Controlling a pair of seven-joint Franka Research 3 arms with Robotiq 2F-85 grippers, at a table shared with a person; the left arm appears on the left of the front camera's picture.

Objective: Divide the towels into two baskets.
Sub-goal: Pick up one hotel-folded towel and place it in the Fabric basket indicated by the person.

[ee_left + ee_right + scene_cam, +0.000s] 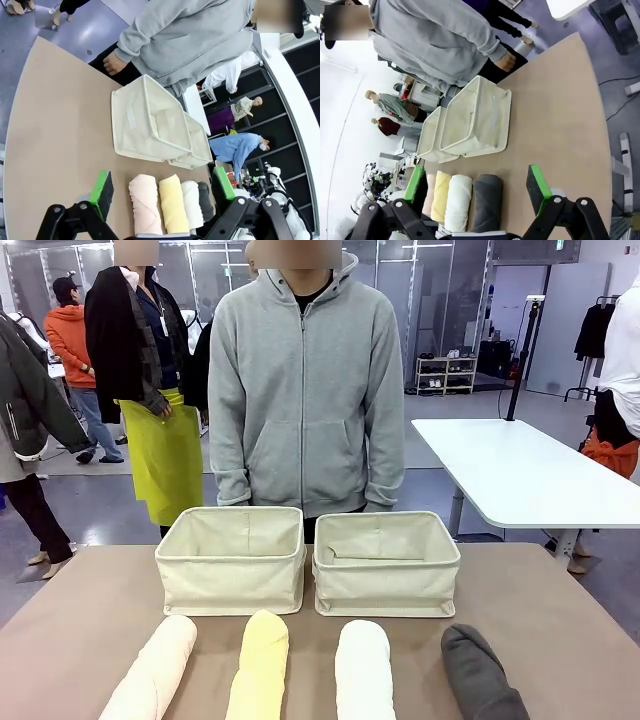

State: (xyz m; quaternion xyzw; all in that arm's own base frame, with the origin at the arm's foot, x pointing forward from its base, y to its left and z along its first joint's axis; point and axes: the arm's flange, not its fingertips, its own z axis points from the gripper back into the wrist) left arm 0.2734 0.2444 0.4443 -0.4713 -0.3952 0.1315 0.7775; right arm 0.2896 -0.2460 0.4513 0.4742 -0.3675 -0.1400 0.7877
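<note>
Both the left tool (163, 185) and right tool (476, 182) stand wide open, touching nothing, above the towels (145, 202).

Grey floor (100, 505), white table (520, 475) (right side)

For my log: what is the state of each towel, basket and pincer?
Pink towel: rolled, on table.
Yellow towel: rolled, on table.
White towel: rolled, on table.
Grey towel: rolled, on table.
Left basket: empty, upright.
Right basket: empty, upright.
Left pincer: open.
Right pincer: open.
</note>
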